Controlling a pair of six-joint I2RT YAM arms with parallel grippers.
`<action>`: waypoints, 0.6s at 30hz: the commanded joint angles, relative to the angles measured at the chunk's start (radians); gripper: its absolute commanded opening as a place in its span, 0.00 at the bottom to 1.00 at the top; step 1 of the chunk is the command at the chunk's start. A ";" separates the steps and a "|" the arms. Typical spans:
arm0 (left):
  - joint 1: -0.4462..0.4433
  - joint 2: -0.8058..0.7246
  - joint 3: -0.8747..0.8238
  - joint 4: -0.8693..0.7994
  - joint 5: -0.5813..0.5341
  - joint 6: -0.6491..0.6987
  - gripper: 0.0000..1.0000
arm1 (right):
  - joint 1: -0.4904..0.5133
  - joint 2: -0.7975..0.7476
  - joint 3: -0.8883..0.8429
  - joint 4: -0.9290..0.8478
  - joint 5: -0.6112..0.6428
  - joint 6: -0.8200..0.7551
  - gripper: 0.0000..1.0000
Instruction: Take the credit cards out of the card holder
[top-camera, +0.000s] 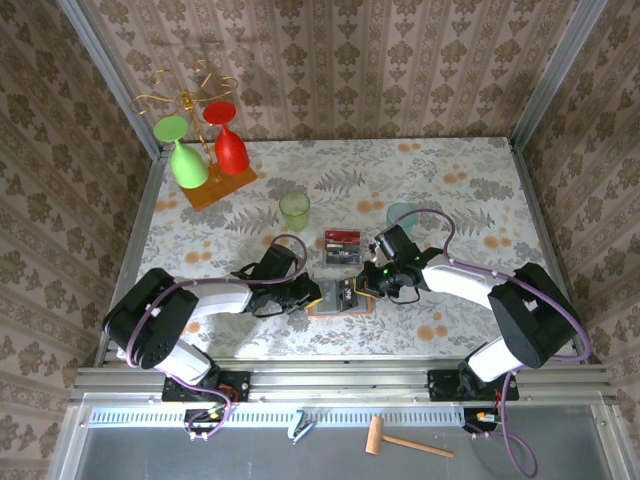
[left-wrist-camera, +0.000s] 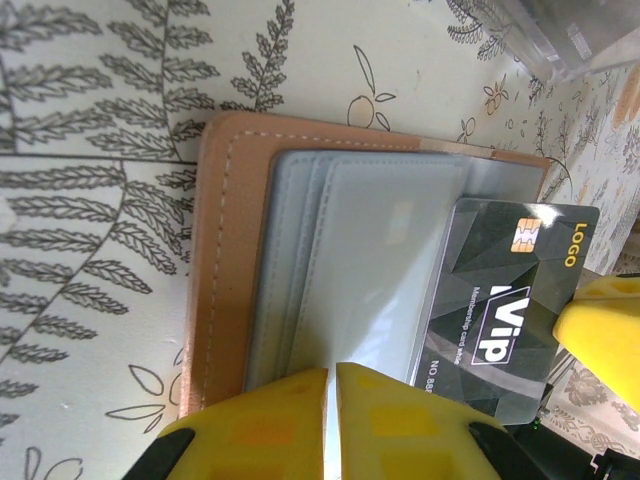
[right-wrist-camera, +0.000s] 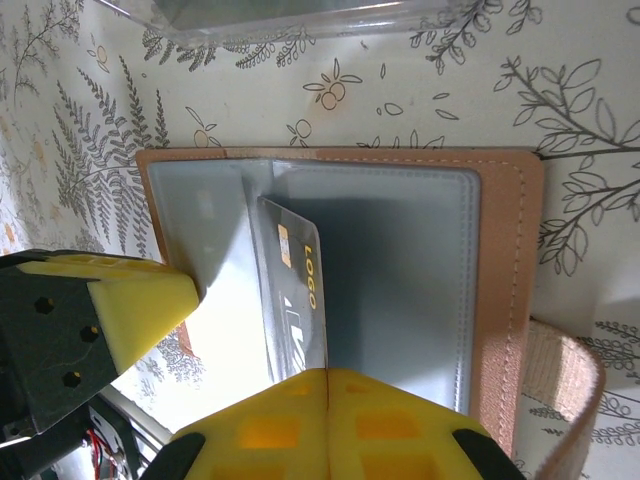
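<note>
Holder (left-wrist-camera: 225, 250): open flat on tabletop (top-camera: 460, 180), grey-blue pockets up, between my two arms.
Grey card (left-wrist-camera: 500, 300): mostly out. One long edge is tucked under the translucent pocket layer and the rest is lifted clear.
Red card (top-camera: 342, 237): out of the holder, lying just beyond it.
Left fingers (left-wrist-camera: 260, 425): pressed together, tips over the pocket stack just beside the grey card. I seem to be pinning the holder down; can't tell if a layer is pinched.
Right fingers (right-wrist-camera: 400, 425): pressed together on the grey card, pinching its free long edge around the middle.
Key relation: the card's long axis runs parallel to the pocket seams and passes across in front of my right fingertips. The tucked edge faces the pockets and the free edge faces away from them. The right arm is nearer and has the card.
Next move (my read): slide the card sideways off the pockets, across its short axis, with the left fingers holding the holder.
Risk: the tucked edge snags and the holder drags or folds up with it.
Progress (my read): last stretch; remaining pockets look empty, not certain.
</note>
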 joint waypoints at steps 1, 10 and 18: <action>0.003 0.022 -0.017 -0.037 -0.018 0.009 0.12 | -0.005 -0.036 0.027 -0.046 0.044 -0.015 0.06; 0.002 0.022 -0.012 -0.033 -0.018 0.007 0.12 | 0.005 -0.021 0.029 -0.022 0.036 -0.013 0.06; 0.000 0.022 -0.014 -0.031 -0.019 0.005 0.12 | 0.037 -0.004 0.037 0.001 0.023 0.018 0.11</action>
